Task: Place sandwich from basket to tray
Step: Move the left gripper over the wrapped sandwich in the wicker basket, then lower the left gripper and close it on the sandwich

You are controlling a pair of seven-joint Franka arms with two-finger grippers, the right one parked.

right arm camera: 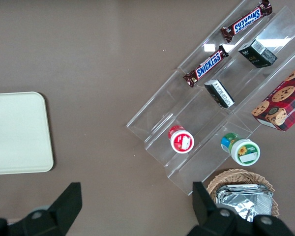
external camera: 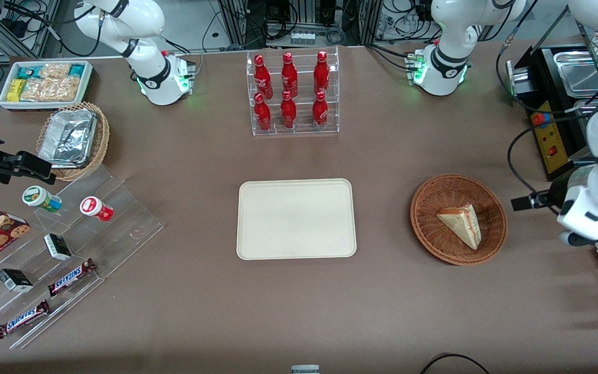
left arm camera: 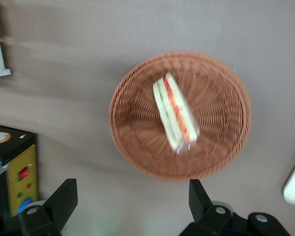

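Wicker basket (external camera: pixel 458 218) holds the sandwich (external camera: pixel 461 224), lying flat, long axis pointing slantwise toward the front camera. Off to the working arm's end, the gripper (left arm camera: pixel 132 199) hovers wide open, empty; the tray (external camera: pixel 296 218) lies beside the basket, toward the parked arm.

a robotics lab: cable bundles (external camera: pixel 299 21), a control box (external camera: pixel 551 137), and staged snacks on a brown table (external camera: pixel 299 311).

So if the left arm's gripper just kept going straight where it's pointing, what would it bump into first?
Probably bare table close beside the basket. The open gripper points down with the sandwich just off its line, though depth is hard to judge.
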